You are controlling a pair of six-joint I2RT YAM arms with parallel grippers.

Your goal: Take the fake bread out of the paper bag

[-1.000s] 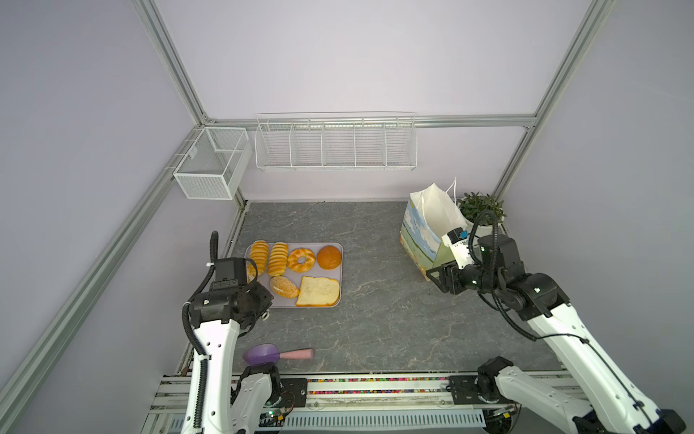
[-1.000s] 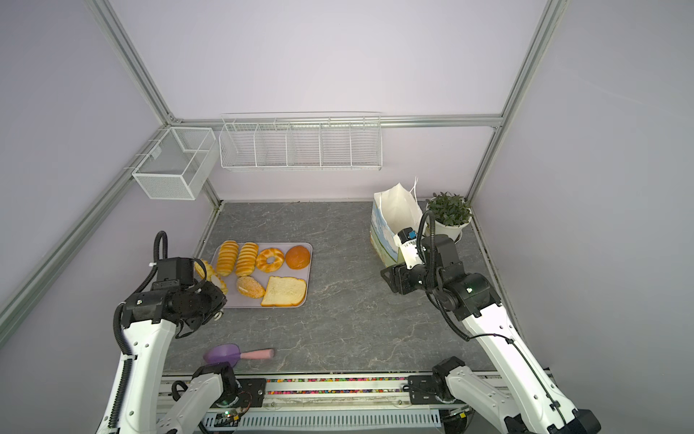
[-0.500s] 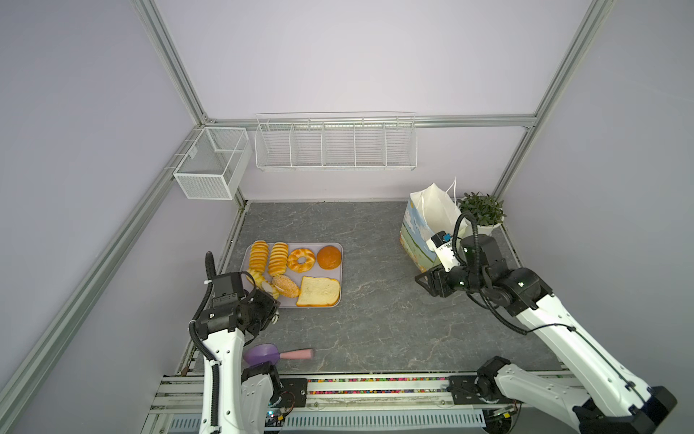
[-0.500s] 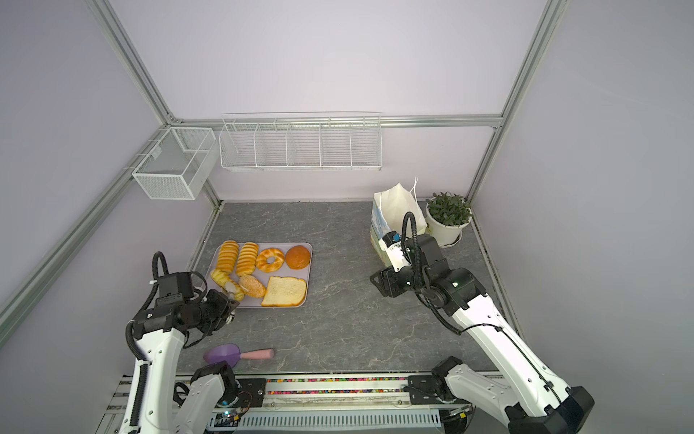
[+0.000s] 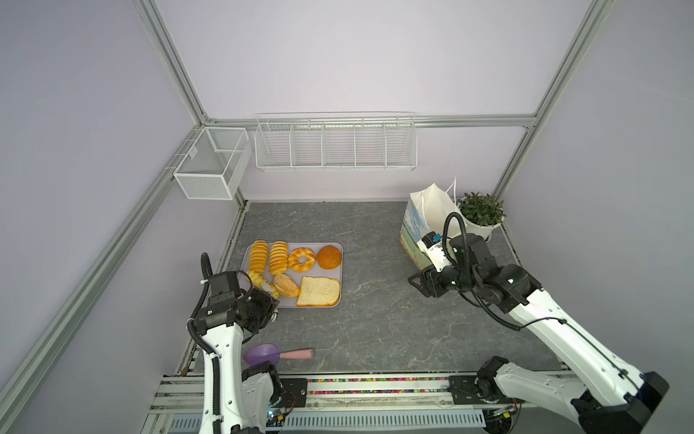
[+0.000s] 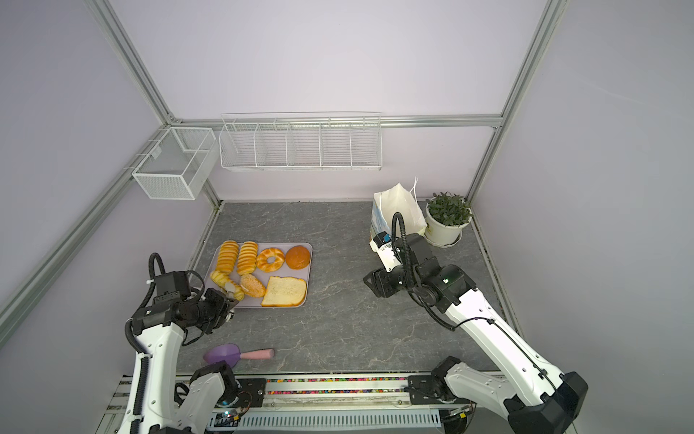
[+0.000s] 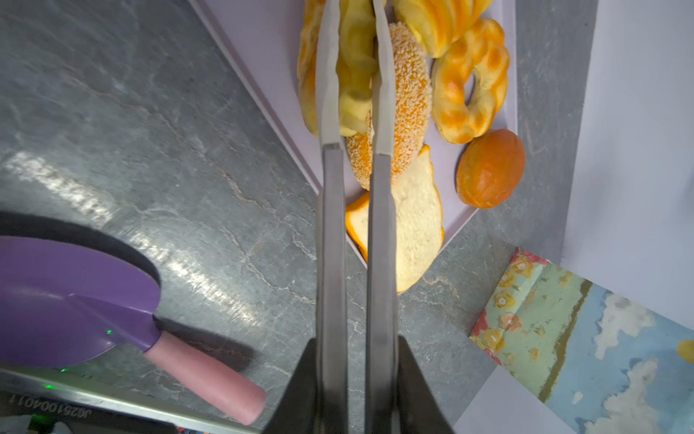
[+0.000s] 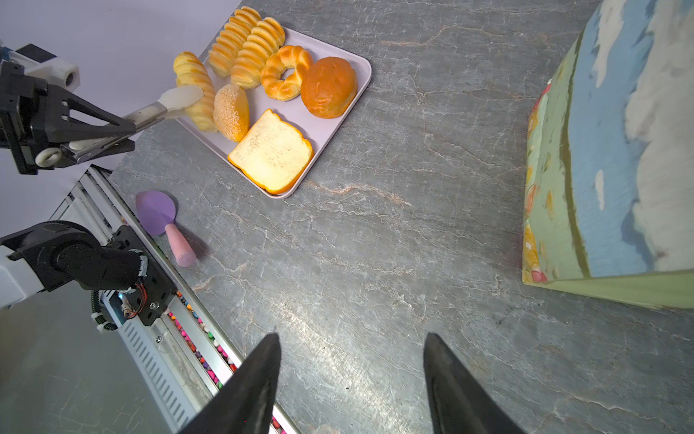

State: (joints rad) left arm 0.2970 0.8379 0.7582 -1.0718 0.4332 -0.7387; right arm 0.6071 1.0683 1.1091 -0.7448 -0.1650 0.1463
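Seven pieces of fake bread [image 5: 278, 257] show, all of them outside the paper bag [image 5: 417, 225]. Six lie on a lilac tray [image 5: 335, 277] at the left of the bench [image 5: 375, 323]. Two ridged loaves [image 5: 259, 255] sit side by side along the tray's far edge, with a braided ring [image 5: 301, 259] and a round bun [image 5: 329, 257] in the same row. A seeded bun [image 5: 286, 285] and a toast slice [image 5: 319, 291] lie nearer the front edge.

The seventh piece, a pale loaf [image 8: 195, 88], is pinched between the fingers [image 7: 330, 75] of the left gripper [image 5: 267, 288]. It is over the tray's near left corner, just beside the seeded bun; we cannot tell whether its far end touches the tray.

We see the bag standing upright at the back right of the bench, mouth open and white inside. It is well apart from the tray and just beside a potted plant [image 5: 482, 210]. The right gripper [image 8: 352, 334] hovers over bare bench between tray and bag, near the bag's front corner, its fingers spread with nothing between them.

A purple scoop [image 5: 261, 353] with a pink handle lies by the front edge of the bench, near the left arm's base. On the back wall we note a white wire rack [image 5: 336, 144], and on the left frame a mesh basket [image 5: 210, 165].
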